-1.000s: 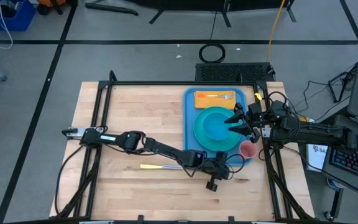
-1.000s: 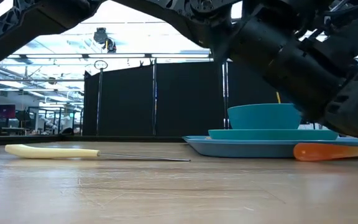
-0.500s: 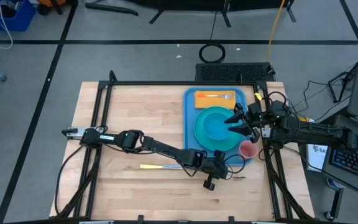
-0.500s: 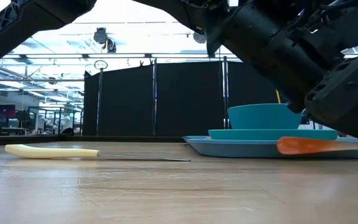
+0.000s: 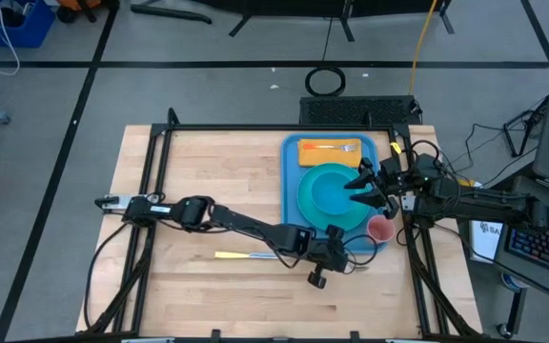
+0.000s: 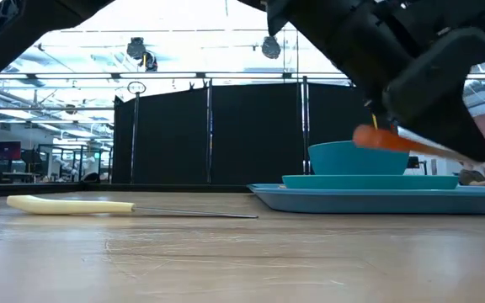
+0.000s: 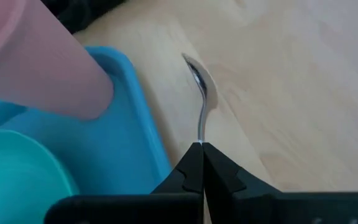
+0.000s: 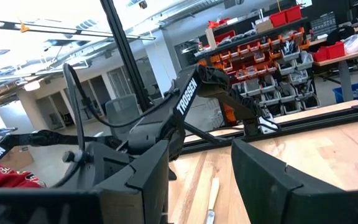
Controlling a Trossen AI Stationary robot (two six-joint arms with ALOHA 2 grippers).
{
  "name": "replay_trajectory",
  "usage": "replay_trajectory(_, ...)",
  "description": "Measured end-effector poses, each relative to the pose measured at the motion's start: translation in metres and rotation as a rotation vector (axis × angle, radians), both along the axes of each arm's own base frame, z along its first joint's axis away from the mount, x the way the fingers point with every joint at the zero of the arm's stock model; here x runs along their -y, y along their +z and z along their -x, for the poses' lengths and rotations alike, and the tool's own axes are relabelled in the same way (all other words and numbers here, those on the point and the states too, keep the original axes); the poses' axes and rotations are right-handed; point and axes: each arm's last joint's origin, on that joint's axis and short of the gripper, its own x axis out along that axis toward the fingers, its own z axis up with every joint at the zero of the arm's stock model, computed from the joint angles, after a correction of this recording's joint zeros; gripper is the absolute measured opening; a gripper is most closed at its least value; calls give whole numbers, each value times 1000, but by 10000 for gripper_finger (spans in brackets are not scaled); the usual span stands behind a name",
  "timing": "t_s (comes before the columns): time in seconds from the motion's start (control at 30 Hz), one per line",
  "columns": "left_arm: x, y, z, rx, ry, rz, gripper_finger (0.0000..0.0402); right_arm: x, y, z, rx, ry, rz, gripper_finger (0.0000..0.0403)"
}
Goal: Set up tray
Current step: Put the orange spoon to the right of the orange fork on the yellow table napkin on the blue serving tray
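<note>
The blue tray (image 5: 292, 191) lies at the table's right, its rim showing level in the low view (image 6: 310, 200). It carries a turquoise plate with a bowl (image 5: 332, 195), a yellow-orange napkin with a fork (image 5: 330, 152) and a pink cup (image 5: 381, 230). My left gripper (image 5: 341, 261) is at the tray's near edge, shut on a spoon (image 7: 201, 106) with an orange handle (image 6: 386, 139). My right gripper (image 5: 363, 187) hovers open over the plate's right side, touching nothing. My left gripper pinches the spoon's thin metal shaft (image 7: 202, 135) between its two shut fingertips, lying along it. The spoon's bowl (image 7: 196, 73) points away past the tray's near right corner, over the wood. The orange handle sticks out behind, raised and tilted above plate height.
A knife with a cream handle (image 5: 246, 255) lies on the wood left of the tray, also seen in the low view (image 6: 70, 204). The table's left half is bare wood. A black frame rail (image 5: 255, 127) borders the table.
My left gripper has risen with the spoon and drawn slightly toward the table's left. The orange handle, low beside the tray rim a second ago, now stands above the plate, tilted. My right gripper has kept still.
</note>
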Motion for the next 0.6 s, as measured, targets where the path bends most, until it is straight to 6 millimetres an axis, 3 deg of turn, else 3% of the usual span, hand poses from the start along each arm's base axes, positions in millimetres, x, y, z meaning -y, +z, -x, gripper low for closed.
replay_trajectory(0.37, -1, -4, 5, -64, 9, -31, 0, 0, 0, 0, 0, 0, 0, 164)
replay_trajectory(0.6, 1, -7, 9, -132, -40, 42, 9, 0, 0, 0, 0, 0, 0, 164)
